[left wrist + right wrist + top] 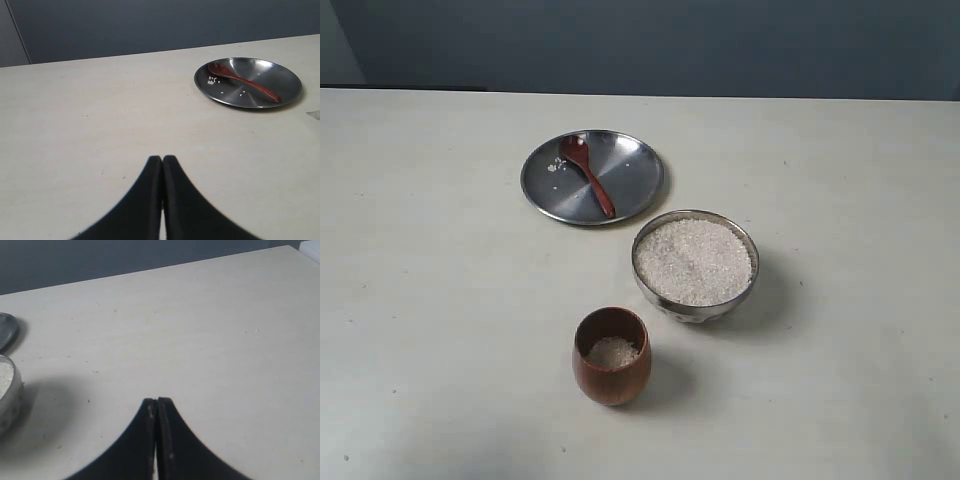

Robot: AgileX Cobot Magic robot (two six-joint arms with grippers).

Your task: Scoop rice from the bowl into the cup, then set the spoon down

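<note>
The steel bowl (695, 303) holds a heap of white rice (694, 261) at the centre right of the table. In front of it stands the brown wooden cup (611, 372), with some rice (612, 351) inside. The wooden spoon (588, 174) lies on a flat steel plate (630, 175), far from both grippers. A few loose grains (553, 165) lie beside its head. My left gripper (162, 158) is shut and empty over bare table. My right gripper (157, 400) is shut and empty too, beside the bowl (7, 395). Neither gripper shows in the exterior view.
The plate (280, 80) with the spoon (242, 81) lies well away from the left fingers (147, 200). The pale table (430, 280) ends at a far edge below a dark blue-grey wall (640, 40). A white object (311, 249) sits at the table's far corner.
</note>
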